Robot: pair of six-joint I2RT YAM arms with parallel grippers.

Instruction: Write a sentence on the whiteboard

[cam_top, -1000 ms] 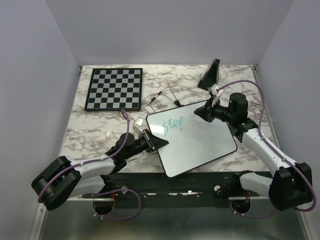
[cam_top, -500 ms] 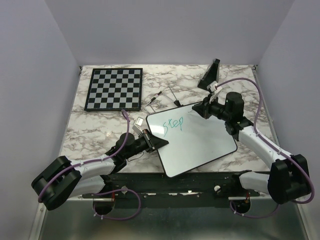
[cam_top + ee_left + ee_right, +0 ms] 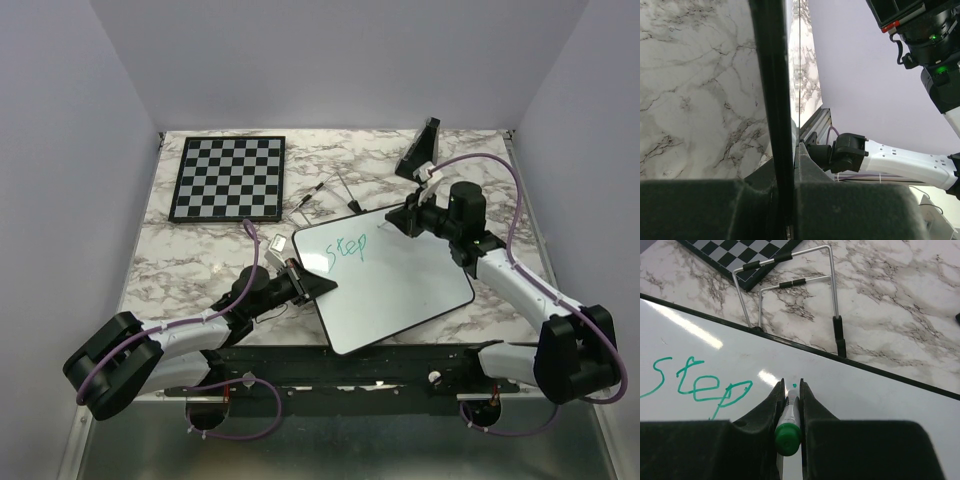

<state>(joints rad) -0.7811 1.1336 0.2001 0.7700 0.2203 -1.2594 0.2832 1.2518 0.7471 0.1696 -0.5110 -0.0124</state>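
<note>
moved: right claw (image 3: pixel 790 389) has edged toward the far rim; left claw (image 3: pixel 322 285) has not.
left claw: clamped on the near-left rim of the glossy white, black-rimmed whiteboard (image 3: pixel 400 290).
right claw: pinching a green-capped marker (image 3: pixel 788 435), tip beside a teal dot (image 3: pixel 794 385).
teal handwritten word "step" (image 3: pixel 700 382): just left of it; blank board runs rightward.

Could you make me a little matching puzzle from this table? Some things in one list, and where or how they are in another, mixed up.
Things:
1. whiteboard
2. chessboard
3. green marker
4. left gripper

Place or state:
A. far left of the table
B. clamped on the whiteboard's left edge
C. held in the right gripper
D. carries the teal word "Step"

Pairs: 1-D, 2-A, 3-C, 4-B.
</note>
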